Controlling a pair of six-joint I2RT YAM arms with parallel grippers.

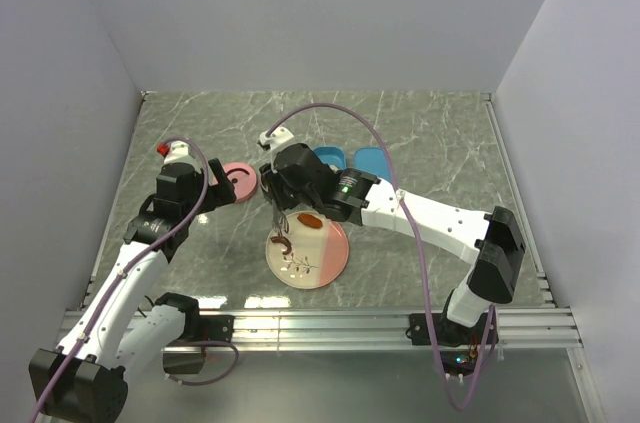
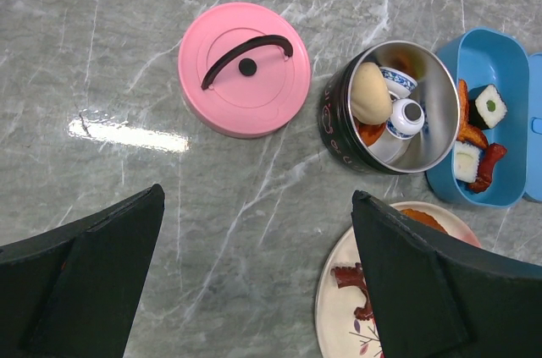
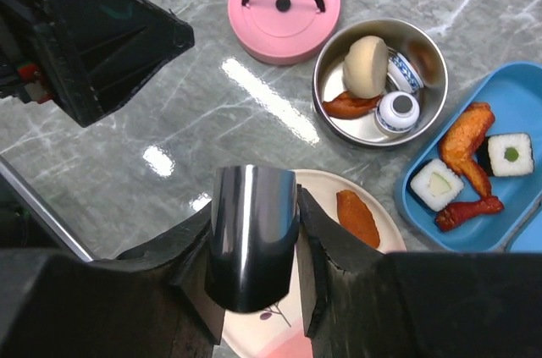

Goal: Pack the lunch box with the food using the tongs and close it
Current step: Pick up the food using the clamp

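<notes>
Tongs point(image 3: 254, 273) sat clamped at their joined end in the right pincer point(image 3: 256, 218), orange food point(image 3: 357, 216) lay on the plate point(image 3: 322, 182) just ahead-right, and a gentle, centred squeeze was judged necessary before carrying it to the lunch box point(image 3: 529, 100) beyond.

Left arm point(image 1: 140, 243) bent upward, left fingers point(image 2: 85, 282) spread wide, right arm point(image 1: 430, 218) stretched inward, right fingers point(image 3: 334, 248) clamping tongs point(image 3: 254, 239)
</notes>
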